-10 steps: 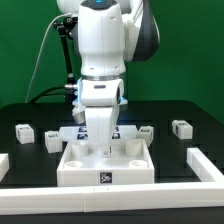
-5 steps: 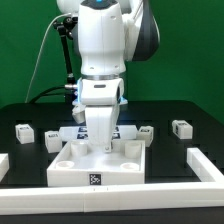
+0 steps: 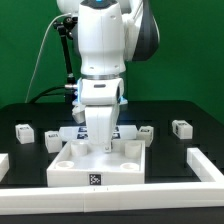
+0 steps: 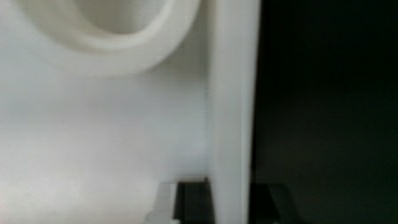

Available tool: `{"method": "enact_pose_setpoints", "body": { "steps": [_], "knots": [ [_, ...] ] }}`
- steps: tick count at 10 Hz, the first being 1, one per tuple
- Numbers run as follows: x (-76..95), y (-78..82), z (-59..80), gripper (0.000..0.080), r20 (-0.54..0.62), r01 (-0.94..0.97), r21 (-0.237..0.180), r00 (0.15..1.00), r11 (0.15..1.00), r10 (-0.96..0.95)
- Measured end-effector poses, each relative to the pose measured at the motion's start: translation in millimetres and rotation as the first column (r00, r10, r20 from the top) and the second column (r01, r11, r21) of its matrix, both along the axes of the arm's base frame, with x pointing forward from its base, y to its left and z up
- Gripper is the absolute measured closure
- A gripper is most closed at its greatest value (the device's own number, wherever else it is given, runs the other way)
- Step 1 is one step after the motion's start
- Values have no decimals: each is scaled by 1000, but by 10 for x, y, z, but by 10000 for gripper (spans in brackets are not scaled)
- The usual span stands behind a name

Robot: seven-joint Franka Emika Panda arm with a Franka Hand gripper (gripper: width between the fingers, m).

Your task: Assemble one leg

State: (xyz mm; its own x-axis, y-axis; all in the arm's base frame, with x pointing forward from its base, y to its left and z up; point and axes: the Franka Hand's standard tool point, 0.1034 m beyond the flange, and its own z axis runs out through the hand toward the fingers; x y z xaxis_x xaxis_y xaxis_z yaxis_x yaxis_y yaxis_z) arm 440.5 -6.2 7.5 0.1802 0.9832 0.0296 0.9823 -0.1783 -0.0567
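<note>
The large white base [image 3: 75,172] with round corner pockets lies on the black table. My gripper [image 3: 105,148] points straight down over its back wall. In the wrist view the gripper [image 4: 228,205] has a dark finger on each side of a thin upright wall of the base [image 4: 107,120], shut on it. Small white tagged legs lie loose on the table: two at the exterior view's left [image 3: 22,130] [image 3: 52,140] and two at its right [image 3: 146,131] [image 3: 181,128]. None is held.
A white L-shaped fence runs along the front [image 3: 120,196] and up the exterior view's right [image 3: 206,165], with a short piece at the left [image 3: 3,163]. The marker board [image 3: 68,131] lies behind the base, partly hidden by the arm.
The base has slid a little toward the exterior view's left between one second ago and half a second ago. Since then only my gripper's fingers have moved, closing on the base's wall.
</note>
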Motion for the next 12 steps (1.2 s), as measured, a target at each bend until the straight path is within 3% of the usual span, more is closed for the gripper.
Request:
{"method": "enact_pose_setpoints", "body": {
  "steps": [2,4,9,12],
  "knots": [
    [51,20,7,742,7,-30,1,1000,1000,30],
    [150,144,-5,742,21,-112,-4,993,994,112],
    [155,151,-4,742,22,-116,-5,993,993,116],
    [189,455,2,742,30,-156,3,987,988,156]
  ]
}}
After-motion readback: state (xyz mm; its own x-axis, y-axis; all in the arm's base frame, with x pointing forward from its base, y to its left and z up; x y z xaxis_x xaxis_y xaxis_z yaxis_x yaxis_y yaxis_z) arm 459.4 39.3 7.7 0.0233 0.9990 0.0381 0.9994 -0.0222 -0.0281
